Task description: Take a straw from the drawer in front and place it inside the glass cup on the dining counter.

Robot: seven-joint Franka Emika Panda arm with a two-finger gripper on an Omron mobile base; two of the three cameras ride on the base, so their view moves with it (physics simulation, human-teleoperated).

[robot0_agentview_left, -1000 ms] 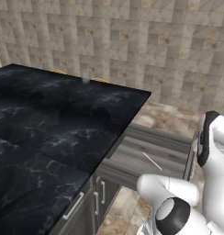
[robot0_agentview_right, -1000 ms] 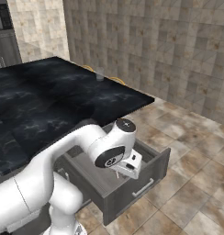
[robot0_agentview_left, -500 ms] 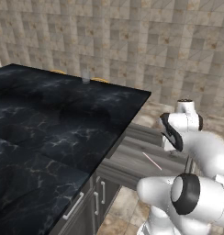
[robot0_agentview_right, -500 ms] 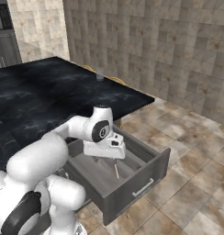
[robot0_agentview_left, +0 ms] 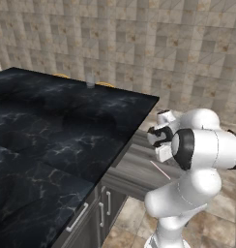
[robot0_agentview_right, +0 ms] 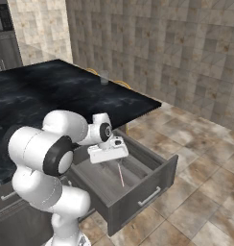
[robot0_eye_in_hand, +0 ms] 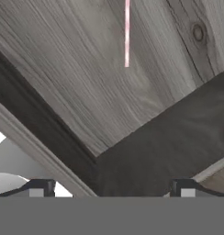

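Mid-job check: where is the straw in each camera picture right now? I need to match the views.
Left base view: the straw lies on the open drawer's floor, lower right of centre, just below the white hand.
Right base view: centre, on the drawer floor, below the hand.
Hand view: top centre, a pale vertical line on the wood-grain floor.
Shared landmark: the drawer's grey wood floor.

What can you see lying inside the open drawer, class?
One straw lies flat on the bare wooden floor of the drawer. The open gripper hangs above it, and the arm covers the drawer's back part.
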